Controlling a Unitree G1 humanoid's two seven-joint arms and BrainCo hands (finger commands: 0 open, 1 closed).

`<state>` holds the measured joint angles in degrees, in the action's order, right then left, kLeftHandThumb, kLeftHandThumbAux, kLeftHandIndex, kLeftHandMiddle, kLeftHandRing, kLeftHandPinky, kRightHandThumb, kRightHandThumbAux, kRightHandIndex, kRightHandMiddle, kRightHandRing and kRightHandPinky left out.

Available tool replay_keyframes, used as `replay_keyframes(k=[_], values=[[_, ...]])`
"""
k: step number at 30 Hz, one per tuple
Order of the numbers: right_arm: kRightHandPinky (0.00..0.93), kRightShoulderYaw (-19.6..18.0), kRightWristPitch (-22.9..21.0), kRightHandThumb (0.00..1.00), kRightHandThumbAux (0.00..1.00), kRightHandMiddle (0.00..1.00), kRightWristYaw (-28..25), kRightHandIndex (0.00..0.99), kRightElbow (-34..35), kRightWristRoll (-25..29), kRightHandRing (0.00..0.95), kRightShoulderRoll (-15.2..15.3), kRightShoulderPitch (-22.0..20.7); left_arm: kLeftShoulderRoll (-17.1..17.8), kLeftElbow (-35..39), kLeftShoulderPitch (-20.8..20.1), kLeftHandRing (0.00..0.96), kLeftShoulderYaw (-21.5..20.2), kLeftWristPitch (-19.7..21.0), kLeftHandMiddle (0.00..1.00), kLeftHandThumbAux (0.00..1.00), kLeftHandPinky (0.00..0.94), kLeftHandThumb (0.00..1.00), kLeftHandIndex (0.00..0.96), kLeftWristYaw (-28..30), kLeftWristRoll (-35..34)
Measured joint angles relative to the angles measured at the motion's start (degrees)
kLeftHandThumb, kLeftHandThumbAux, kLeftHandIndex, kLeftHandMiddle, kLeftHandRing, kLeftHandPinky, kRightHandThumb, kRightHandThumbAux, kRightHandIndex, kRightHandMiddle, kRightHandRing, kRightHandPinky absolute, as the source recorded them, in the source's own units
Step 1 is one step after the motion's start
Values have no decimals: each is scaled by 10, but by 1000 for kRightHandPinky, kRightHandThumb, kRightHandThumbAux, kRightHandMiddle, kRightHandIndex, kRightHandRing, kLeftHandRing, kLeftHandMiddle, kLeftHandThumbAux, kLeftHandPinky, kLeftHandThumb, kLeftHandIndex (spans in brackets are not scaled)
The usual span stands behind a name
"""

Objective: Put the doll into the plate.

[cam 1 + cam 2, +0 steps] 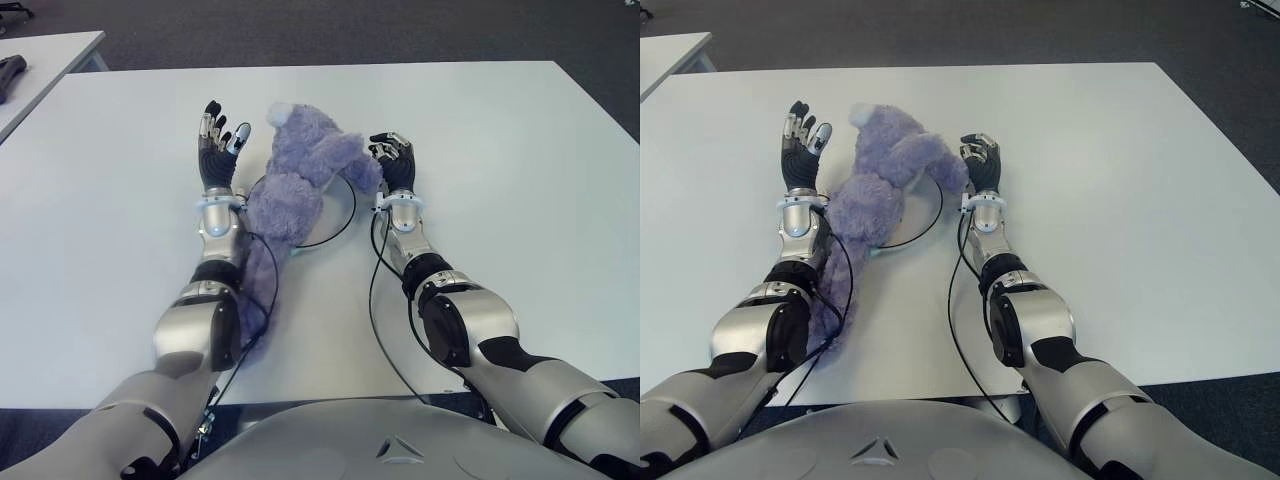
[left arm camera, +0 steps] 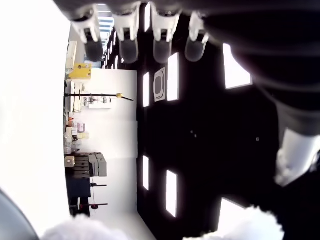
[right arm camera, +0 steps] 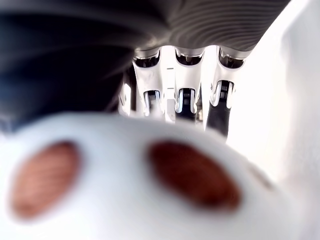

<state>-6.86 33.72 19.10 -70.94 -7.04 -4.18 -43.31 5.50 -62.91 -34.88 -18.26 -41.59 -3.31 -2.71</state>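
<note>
A purple plush doll (image 1: 300,180) lies across a shallow plate with a thin black rim (image 1: 345,215) in the middle of the white table (image 1: 520,180). Its body covers most of the plate and one long limb trails toward me along my left forearm. My left hand (image 1: 215,140) is held up just left of the doll, fingers spread and empty, as its fingers (image 2: 125,45) also show in the left wrist view. My right hand (image 1: 392,160) sits at the doll's right side with fingers curled. The doll's paw (image 3: 125,185) with two brown pads lies against the palm.
A second table (image 1: 40,60) stands at the far left with a dark object (image 1: 10,75) on it. Black cables (image 1: 375,300) run along both forearms. Bare white tabletop stretches to the right and behind the doll; the near table edge lies close to my torso.
</note>
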Motion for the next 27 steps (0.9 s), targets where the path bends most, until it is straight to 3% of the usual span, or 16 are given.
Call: replay_keyframes(k=[11,27], values=[[380,3,0,683,744,350,0,406,0,0,367,0,1,0,6,0,23,-43,2,26,672,57,0,28,41,-58],[369,7,0,684,743,341,9,406,0,0,367,0,1,0,12,-1,47,-78,4,46,677,82,0,46,66,-105]])
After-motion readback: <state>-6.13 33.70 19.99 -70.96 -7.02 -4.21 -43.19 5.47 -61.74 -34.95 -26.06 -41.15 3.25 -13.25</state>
